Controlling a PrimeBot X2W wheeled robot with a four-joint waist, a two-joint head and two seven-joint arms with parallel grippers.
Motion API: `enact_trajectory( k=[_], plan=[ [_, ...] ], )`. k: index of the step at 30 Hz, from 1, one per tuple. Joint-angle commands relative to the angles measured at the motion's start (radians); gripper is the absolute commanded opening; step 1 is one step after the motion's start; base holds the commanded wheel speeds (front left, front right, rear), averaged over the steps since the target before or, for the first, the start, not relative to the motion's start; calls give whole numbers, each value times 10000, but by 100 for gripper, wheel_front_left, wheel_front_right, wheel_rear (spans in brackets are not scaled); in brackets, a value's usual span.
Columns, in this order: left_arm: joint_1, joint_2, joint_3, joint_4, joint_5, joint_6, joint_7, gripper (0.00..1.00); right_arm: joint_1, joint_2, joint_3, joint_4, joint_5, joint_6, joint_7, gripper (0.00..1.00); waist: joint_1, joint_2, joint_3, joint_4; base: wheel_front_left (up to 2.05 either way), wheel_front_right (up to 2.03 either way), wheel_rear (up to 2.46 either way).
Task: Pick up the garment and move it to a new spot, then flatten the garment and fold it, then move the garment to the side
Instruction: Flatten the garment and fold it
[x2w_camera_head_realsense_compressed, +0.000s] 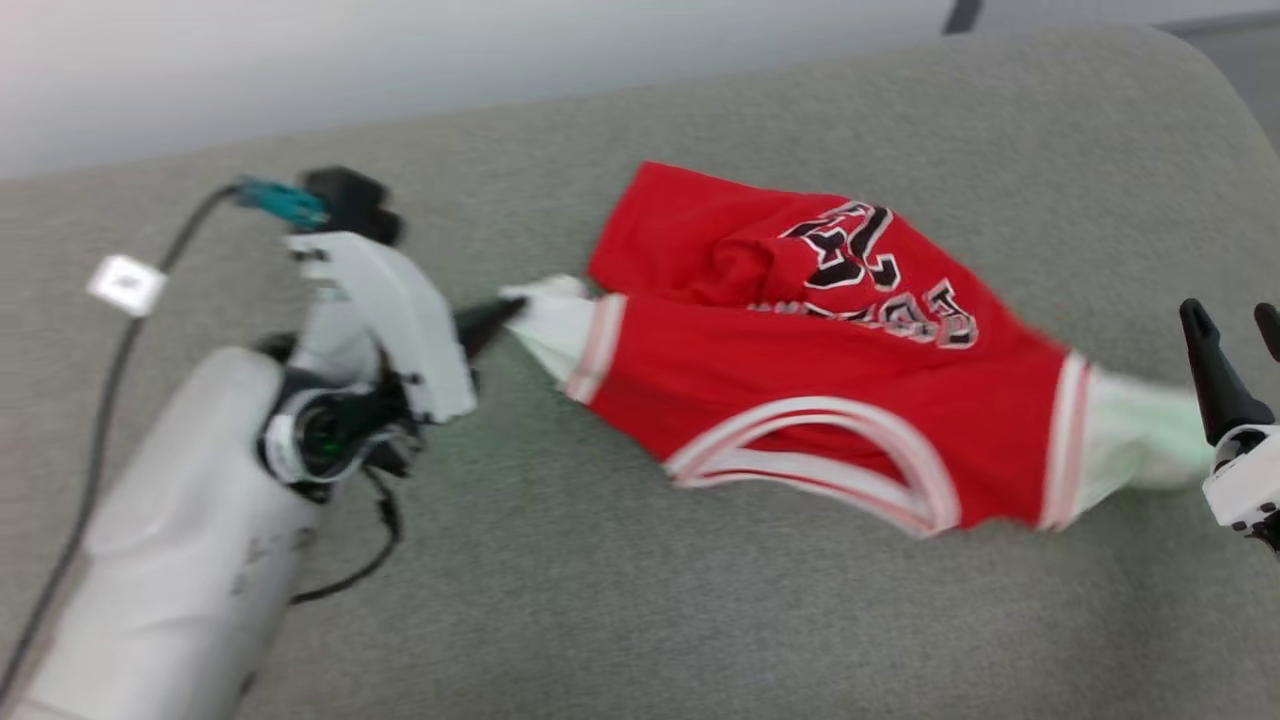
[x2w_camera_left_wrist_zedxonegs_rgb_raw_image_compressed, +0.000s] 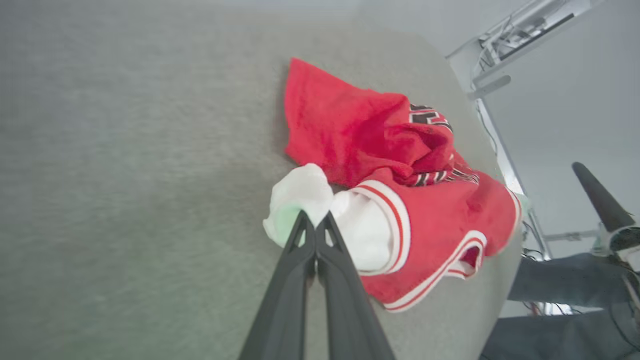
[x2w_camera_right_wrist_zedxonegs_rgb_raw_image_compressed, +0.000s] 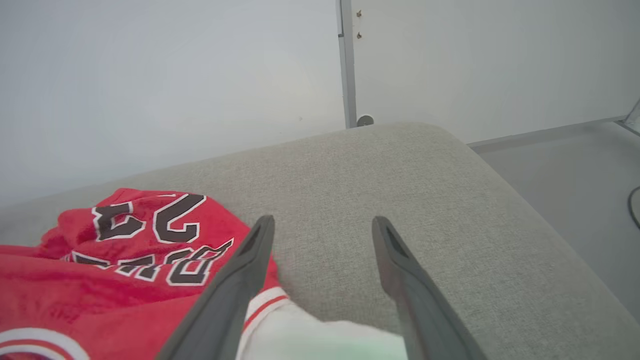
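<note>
Garment crumpled on grey cushion. Left gripper pinched shut on its white fabric at 9 o'clock; right gripper fingers wide at 3 o'clock.

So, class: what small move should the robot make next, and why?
Probably lower the open right gripper to the white fabric below its fingers and close it: the left gripper is shut on the garment's opposite white end, so both ends could lift together.
</note>
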Motion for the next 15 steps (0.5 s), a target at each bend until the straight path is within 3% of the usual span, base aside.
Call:
enact_trajectory(
  k=[1, 8, 15],
  plan=[
    [246, 206, 35, -193, 306, 270, -239, 0, 178, 70, -64, -128, -108, -10, 92, 100, 0, 0, -319, 421, 0, 0, 0],
    [1188, 1325, -105, -1202, 1608, 1866, -713, 0, 407, 294, -376, -572, -341, -10, 462, 100, 0, 0, -442, 737, 0, 0, 0],
    [1810, 1869, -351, -965, 2252, 2869, -585, 0, 460, 431, -383, -803, -462, -10, 706, 100, 0, 0, -388, 700, 0, 0, 0]
  ],
)
